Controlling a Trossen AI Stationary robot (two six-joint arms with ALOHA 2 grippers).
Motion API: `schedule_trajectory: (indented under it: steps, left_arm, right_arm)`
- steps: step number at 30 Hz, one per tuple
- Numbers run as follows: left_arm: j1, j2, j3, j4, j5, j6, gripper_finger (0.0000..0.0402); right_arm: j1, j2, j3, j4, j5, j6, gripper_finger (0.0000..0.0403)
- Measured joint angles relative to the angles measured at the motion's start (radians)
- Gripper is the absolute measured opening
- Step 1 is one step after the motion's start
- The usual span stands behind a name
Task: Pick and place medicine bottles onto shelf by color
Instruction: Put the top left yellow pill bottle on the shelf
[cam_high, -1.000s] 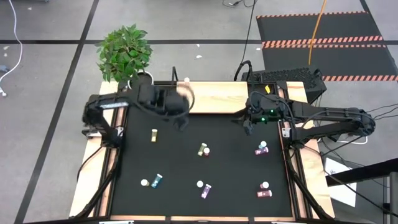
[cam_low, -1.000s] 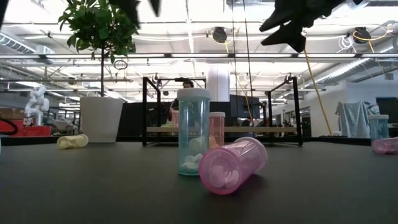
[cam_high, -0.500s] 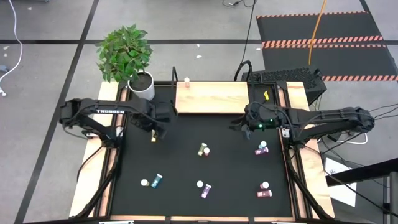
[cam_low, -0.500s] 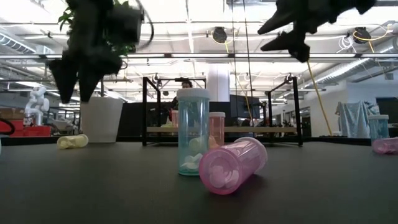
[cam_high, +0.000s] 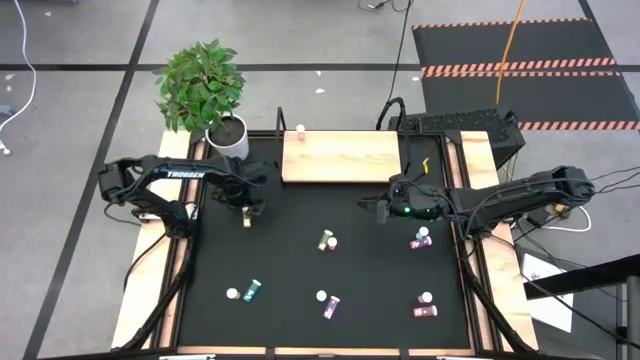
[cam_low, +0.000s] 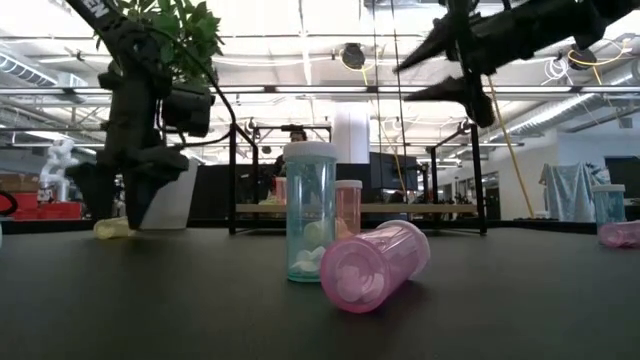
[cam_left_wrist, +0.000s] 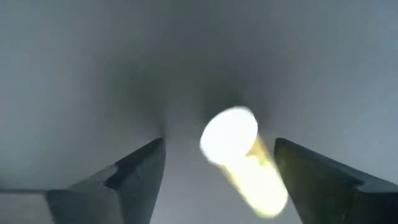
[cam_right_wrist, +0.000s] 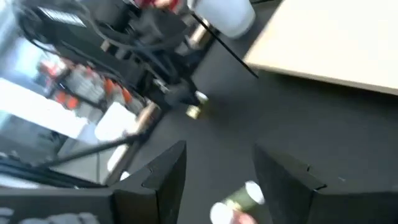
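My left gripper (cam_high: 247, 210) is open and low over the black mat at the left. Its fingers stand on either side of a yellow bottle (cam_left_wrist: 245, 165) with a white cap, which lies on its side on the mat (cam_high: 247, 219); I see no touch. My right gripper (cam_high: 372, 207) is open and empty, raised above the mat's middle right (cam_right_wrist: 219, 151). A yellow-green bottle (cam_high: 326, 240) lies on the mat beyond it. The tan shelf (cam_high: 340, 157) stands at the far edge with one pink bottle (cam_high: 300, 130) at its far left corner.
More bottles lie on the mat: a teal one (cam_high: 252, 290), a purple one (cam_high: 328, 304), one at the right (cam_high: 420, 238) and a pink one (cam_high: 425, 308). A potted plant (cam_high: 203, 85) stands at the far left corner.
My left gripper has swung from beside the shelf toward the table's left and come down to the mat around the yellow bottle. My right gripper has moved toward the table's left and a little toward the near edge, staying raised.
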Motion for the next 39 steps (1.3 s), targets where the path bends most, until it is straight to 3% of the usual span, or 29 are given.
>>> schedule_trajectory:
  steps: [6,16,21,32,35,39]
  left_arm:
    - [-0.004,-0.004,-0.036,0.067,-0.017,-0.019,0.022]
    - [-0.005,-0.004,-0.038,0.056,-0.035,-0.077,0.0128]
    - [-0.007,-0.003,-0.038,0.057,-0.036,-0.132,0.0123]
    - [-0.019,-0.009,-0.033,0.068,-0.065,-0.243,0.0146]
    - [-0.04,-0.016,-0.025,0.09,-0.069,-0.234,0.0146]
    - [-0.084,-0.016,-0.025,0.091,-0.073,-0.211,0.0147]
  right_arm:
    - [0.044,0.065,0.001,0.131,0.074,0.04,0.0178]
    - [0.046,0.075,0.001,0.197,0.073,0.04,0.0178]
    - [0.042,0.07,0.001,0.194,0.024,-0.012,0.0178]
    - [-0.037,0.069,0.001,0.117,-0.317,-0.129,0.0178]
    - [-0.042,0.069,0.001,0.138,-0.311,-0.099,0.0178]
    - [-0.033,0.068,0.001,0.188,-0.202,-0.086,0.0178]
